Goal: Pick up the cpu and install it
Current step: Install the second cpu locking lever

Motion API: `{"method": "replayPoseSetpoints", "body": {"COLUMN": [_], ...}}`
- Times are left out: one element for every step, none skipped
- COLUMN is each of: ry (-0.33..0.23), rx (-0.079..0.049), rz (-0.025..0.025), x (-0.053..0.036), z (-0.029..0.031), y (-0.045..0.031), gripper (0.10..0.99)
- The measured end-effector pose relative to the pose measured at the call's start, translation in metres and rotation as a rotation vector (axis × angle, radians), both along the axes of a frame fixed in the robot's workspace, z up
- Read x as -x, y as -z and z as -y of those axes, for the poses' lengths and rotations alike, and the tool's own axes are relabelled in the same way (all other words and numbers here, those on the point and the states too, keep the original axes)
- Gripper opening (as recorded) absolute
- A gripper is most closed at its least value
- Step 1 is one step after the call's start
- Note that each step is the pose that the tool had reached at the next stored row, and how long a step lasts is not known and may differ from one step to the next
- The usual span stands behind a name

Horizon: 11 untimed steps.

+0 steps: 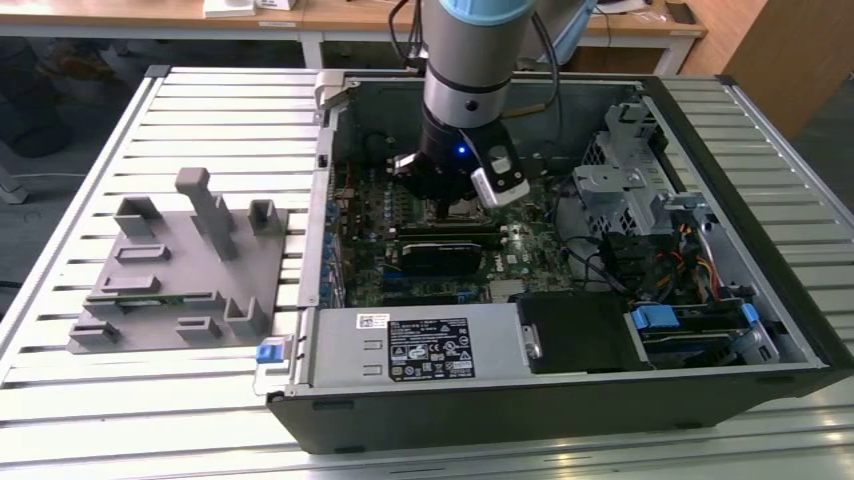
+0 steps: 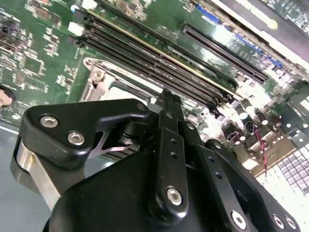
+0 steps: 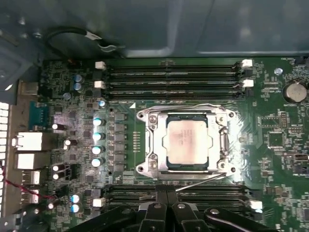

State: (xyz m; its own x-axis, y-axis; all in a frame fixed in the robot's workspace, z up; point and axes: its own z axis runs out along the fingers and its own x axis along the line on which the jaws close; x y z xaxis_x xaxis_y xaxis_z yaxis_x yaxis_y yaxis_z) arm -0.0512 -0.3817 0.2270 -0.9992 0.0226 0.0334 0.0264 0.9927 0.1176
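Black claw (image 3: 166, 210) linkages sit closest to the lens in both wrist views, the fingers (image 2: 169, 145) pressed together with nothing between them. Just beyond their tips the cpu (image 3: 187, 141) lies flat in its socket frame (image 3: 187, 142) on the green motherboard (image 3: 270, 145), silver top facing up, apart from the claw. A thin wire lever (image 3: 200, 181) lies along the frame's edge nearest the claw. Memory slots (image 3: 174, 79) run on either side of the socket. In the exterior view the arm (image 1: 467, 90) reaches down into the open computer case (image 1: 747, 330), which rests on the slatted bench (image 1: 160, 420); a grey plastic fixture (image 1: 180, 265) stands toward the exterior view's left.
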Motion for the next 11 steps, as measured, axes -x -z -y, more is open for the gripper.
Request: {"method": "replayPoseSetpoints", "body": {"ry": [0.000,0.000,0.000,0.000,0.000,0.000,0.000,0.000,0.000,0.000,0.000], "rx": [-0.003,-0.006,-0.012,-0.019,-0.025,-0.030,-0.034,-0.037,-0.039,-0.041,-0.043], "rz": [-0.0001,-0.0001,0.0000,-0.0001,-0.0001,-0.0001,-0.0001,-0.0001,-0.0001,0.0000,0.0000], "x": [0.0007,0.0010,0.0013,0.0014,0.0014,0.0014,0.0014,0.0015,0.0015,0.0018,0.0023], "z": [0.0006,0.0012,0.0020,0.0026,0.0028,0.0029,0.0032,0.0039,0.0048,0.0057,0.0064], "y": [0.0002,0.0007,0.0012,0.0016,0.0021,0.0028,0.0035,0.0043,0.0052,0.0063,0.0073], "gripper": [0.106,0.106,0.106,0.106,0.106,0.106,0.106,0.106,0.106,0.106,0.106]}}
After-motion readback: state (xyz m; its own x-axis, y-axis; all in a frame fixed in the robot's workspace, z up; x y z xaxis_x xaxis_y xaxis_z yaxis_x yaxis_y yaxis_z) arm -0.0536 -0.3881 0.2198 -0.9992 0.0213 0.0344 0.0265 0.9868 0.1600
